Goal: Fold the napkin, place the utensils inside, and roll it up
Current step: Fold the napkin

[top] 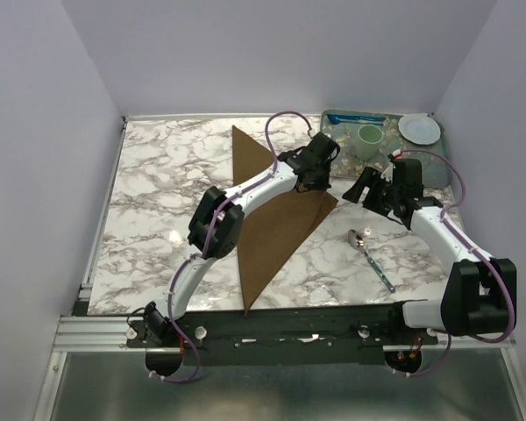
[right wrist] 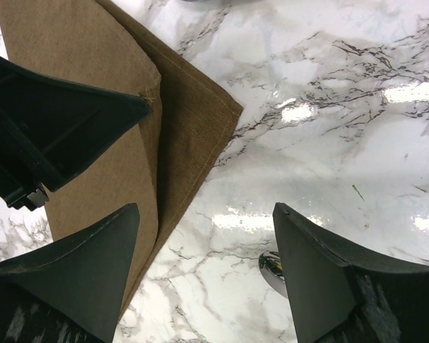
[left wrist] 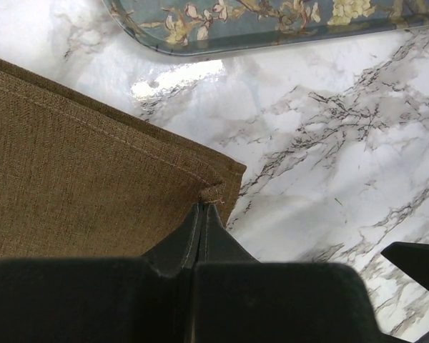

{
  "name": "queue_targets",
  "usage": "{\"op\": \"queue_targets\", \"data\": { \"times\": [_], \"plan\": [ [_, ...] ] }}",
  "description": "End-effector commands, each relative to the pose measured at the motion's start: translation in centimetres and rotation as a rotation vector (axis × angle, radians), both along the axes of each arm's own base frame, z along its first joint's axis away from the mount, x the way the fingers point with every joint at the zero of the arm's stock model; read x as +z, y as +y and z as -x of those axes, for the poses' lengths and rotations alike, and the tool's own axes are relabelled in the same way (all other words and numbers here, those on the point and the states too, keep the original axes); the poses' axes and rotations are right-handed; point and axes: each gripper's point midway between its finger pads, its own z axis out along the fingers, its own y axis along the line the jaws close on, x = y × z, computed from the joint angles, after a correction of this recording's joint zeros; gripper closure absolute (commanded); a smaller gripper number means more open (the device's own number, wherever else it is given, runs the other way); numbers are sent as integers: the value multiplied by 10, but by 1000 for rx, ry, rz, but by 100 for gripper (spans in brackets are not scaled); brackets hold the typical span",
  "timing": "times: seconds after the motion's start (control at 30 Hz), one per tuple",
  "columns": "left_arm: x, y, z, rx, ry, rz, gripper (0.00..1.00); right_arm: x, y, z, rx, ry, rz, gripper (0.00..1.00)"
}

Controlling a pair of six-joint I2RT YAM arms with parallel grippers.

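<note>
The marble surface [top: 158,219] carries the napkin [top: 272,237], folded to a triangle. Its long edge runs far to near and its free point faces right. My left hand [left wrist: 204,209] is clamped on the top layer's corner at that point, just short of the lower corner. My right hand [right wrist: 204,214] hovers just beside the same point, fingers apart, holding nothing. The spoon [top: 371,256] lies right of the napkin, on the near side of my right hand, handle slanting near-right. I judge the right arm the nearer for its pickup.
</note>
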Motion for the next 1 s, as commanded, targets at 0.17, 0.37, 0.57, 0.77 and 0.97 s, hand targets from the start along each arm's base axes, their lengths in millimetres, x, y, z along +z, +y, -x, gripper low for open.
{"op": "queue_targets", "data": {
  "times": [0.17, 0.37, 0.57, 0.77, 0.97],
  "plan": [
    [-2, -14, 6, -29, 6, 21, 100, -5, -2, 7, 11, 20, -2, 16],
    [-2, -19, 9, -46, 19, 35, 100, -5, -4, 6, 5, 18, 1, 16],
    [-9, -22, 14, -55, 35, 33, 100, -5, -4, 7, 4, 20, -2, 16],
    [-11, -24, 13, -57, 35, 35, 100, -5, -4, 7, 5, 18, -2, 16],
    [-19, -25, 16, -62, 48, 26, 100, -6, -4, 7, 6, 22, -3, 16]
  ]
}}
